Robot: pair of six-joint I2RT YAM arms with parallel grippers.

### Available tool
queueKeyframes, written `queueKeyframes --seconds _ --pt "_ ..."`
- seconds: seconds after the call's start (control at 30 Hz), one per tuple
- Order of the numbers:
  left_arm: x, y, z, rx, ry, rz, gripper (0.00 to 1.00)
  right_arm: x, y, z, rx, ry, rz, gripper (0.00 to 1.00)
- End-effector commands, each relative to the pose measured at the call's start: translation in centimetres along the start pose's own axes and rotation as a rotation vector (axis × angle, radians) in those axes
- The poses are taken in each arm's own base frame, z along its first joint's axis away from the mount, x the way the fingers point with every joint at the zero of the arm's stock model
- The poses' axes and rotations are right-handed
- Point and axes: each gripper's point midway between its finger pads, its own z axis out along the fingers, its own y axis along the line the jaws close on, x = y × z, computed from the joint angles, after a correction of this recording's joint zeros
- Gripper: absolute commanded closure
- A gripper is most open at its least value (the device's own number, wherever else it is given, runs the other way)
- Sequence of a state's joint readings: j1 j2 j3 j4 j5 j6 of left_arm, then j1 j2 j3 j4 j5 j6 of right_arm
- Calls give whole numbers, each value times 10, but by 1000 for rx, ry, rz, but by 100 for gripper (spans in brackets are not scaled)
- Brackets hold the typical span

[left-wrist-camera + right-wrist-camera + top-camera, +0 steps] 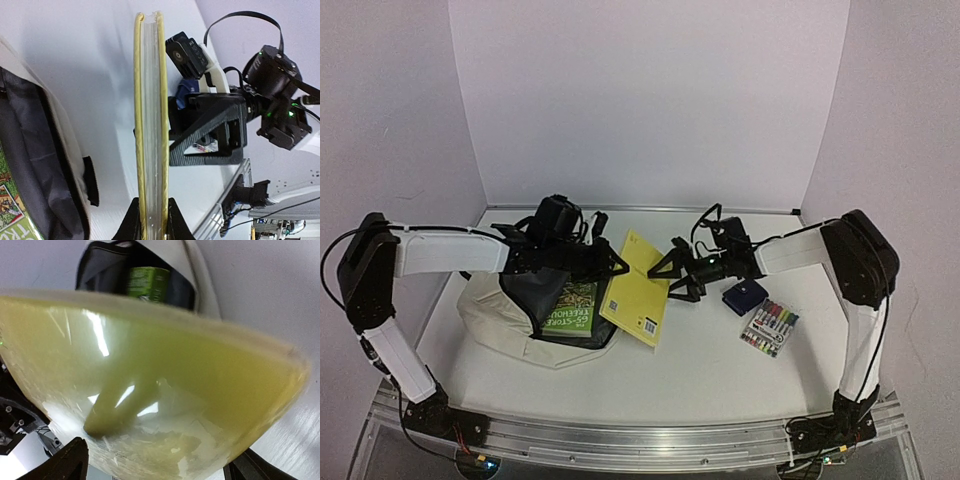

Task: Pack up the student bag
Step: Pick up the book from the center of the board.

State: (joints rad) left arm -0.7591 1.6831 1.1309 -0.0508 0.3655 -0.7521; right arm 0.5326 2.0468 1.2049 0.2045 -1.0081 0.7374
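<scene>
Glossy thin yellow book (150,100) pinched by left gripper (152,216); soft cream student bag (488,312).

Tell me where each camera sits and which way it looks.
Top external: above and behind, looking down on the table; left arm and right arm show.
Left wrist: on the left arm, looking along its fingers, clamped on the yellow book; right gripper beyond.
Right wrist: on the right arm, facing the book's cover close up; its fingers at bottom corners.
All three show the yellow book and student bag.
</scene>
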Motion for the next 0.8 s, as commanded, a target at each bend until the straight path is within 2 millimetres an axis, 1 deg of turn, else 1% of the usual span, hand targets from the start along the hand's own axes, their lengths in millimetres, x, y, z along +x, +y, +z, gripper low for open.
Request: queueKeyframes --seconds 0.0,0.07,0.17,0.3,0.37,0.43,0.57,0.67,0.77 --pt "-40 -87 -65 274 -159 124 100 -9 84 -41 -156 -63 -248 7" --pt "-45 -98 -77 320 -196 124 100 -9 104 -48 -205 -68 -276 8" --pt "-51 -105 -90 361 -253 102 100 -11 136 -61 -288 -89 -308 12" --pt "-58 -104 -100 395 -318 55 100 -8 177 -77 -426 -121 -327 23" --pt "-63 -102 -106 407 -351 41 100 -3 189 -79 -486 -113 -287 28" --pt "-68 -99 -110 420 -370 20 100 3 194 -77 -523 -95 -260 34" --pt "-72 -89 -108 458 -359 -49 100 19 202 -69 -554 -62 -268 42" --pt "-73 -84 -105 468 -346 -77 100 23 204 -65 -558 -53 -263 50" --pt "-74 -78 -105 457 -344 -94 100 25 204 -65 -559 -50 -261 53"
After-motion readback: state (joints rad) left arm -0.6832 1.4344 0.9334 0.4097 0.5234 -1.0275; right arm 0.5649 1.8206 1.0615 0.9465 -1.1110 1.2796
